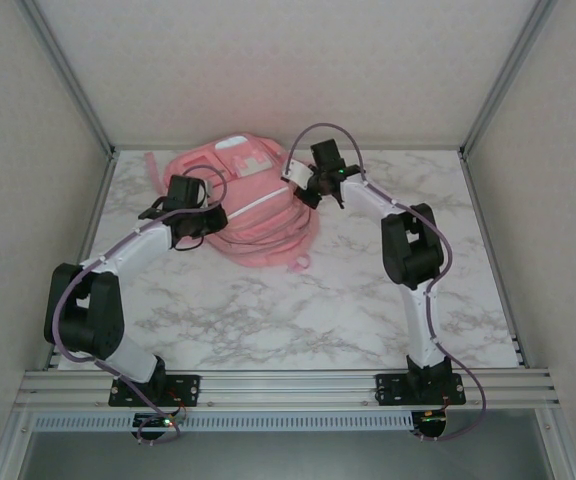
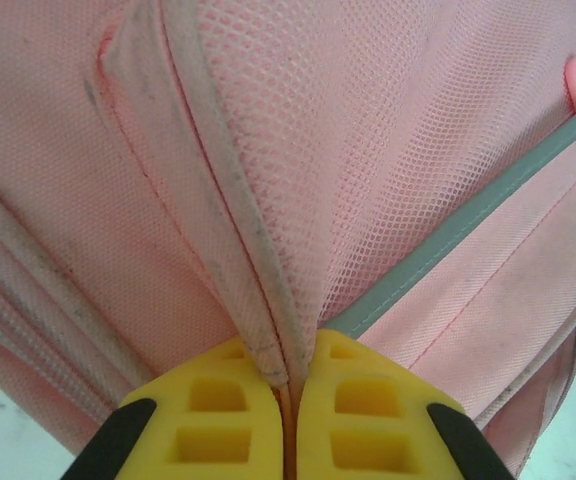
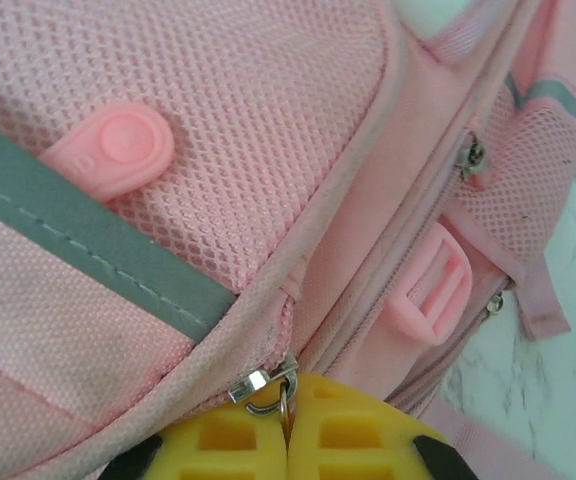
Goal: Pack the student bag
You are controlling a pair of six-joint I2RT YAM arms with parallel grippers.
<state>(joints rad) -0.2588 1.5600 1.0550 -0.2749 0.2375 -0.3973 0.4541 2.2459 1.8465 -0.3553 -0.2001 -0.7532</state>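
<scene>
Student bag (image 1: 246, 205) lies at the table's (image 1: 298, 310) back, left gripper (image 2: 290, 378) pinched tight on its seam (image 2: 253, 300) and right gripper (image 3: 286, 405) clamping the zipper pull (image 3: 261, 384), so working the zipper seems in hand, calling next for a steady pull along the track.

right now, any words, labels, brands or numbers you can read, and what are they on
No text can be read anywhere.
Bag, pale front panel: some marks, too small to read.
Pink rubber tab on the bag's mesh: faint raised mark, too blurred to read.
</scene>
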